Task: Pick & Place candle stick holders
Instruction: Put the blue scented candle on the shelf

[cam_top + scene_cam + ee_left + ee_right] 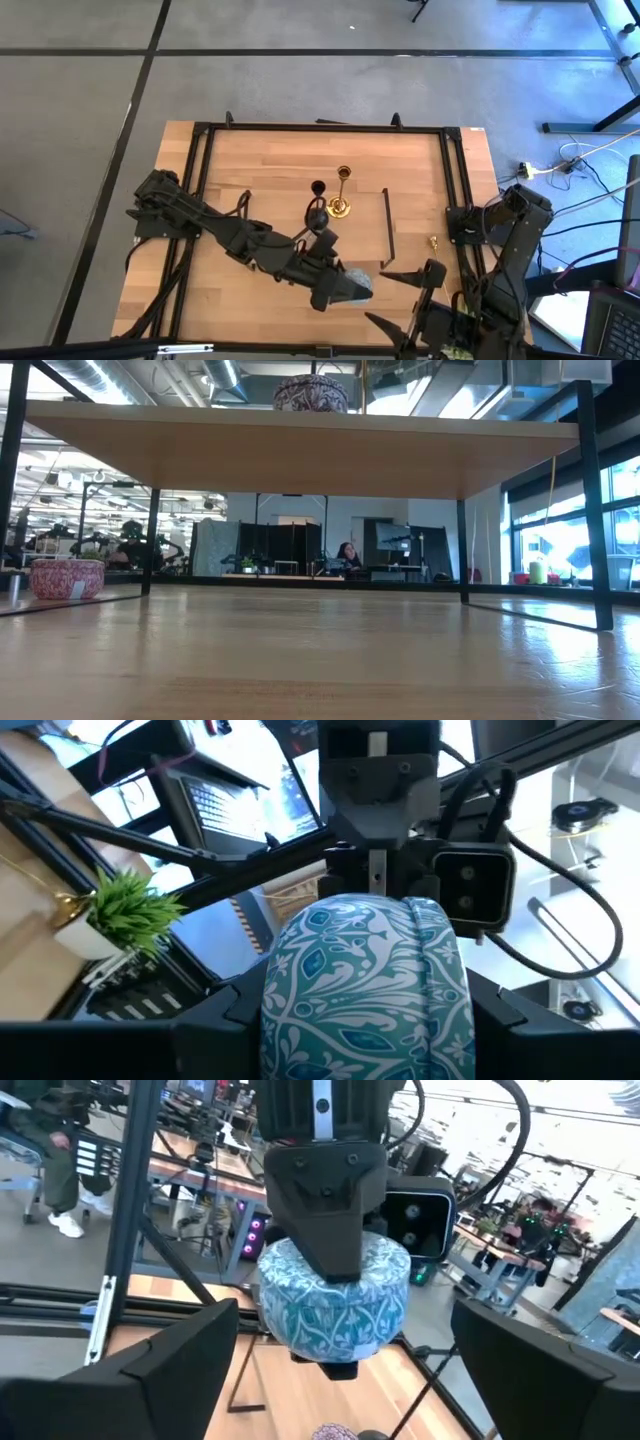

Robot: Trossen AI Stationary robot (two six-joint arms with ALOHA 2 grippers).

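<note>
My left gripper [345, 288] is shut on a squat round candle stick holder [365, 990] with a pale blue and white pattern, raised above the table near its front edge. My right gripper [350, 1380] is open and faces the holder [335, 1305] from the right, with a finger on either side and short of it. A gold candle stick holder [341, 195] and a black one [318, 200] stand on their round feet mid-table. A pink round one [67, 577] sits on the table, and another round [311, 393] sits on the board above. My left gripper pinches the round holder between its two fingers, on its flat top and bottom. One finger [335, 1230] lies across the holder's top. The fingers come in level from the table's left. The holder is lifted clear of the table.
A black frame [200, 200] rails the wooden table. A thin black bar [387, 225] lies right of the stems. A small green plant [130, 905] stands inside the right rail, and a small gold piece [434, 241] lies near it. A mauve round [335, 1432] shows below the grippers.
</note>
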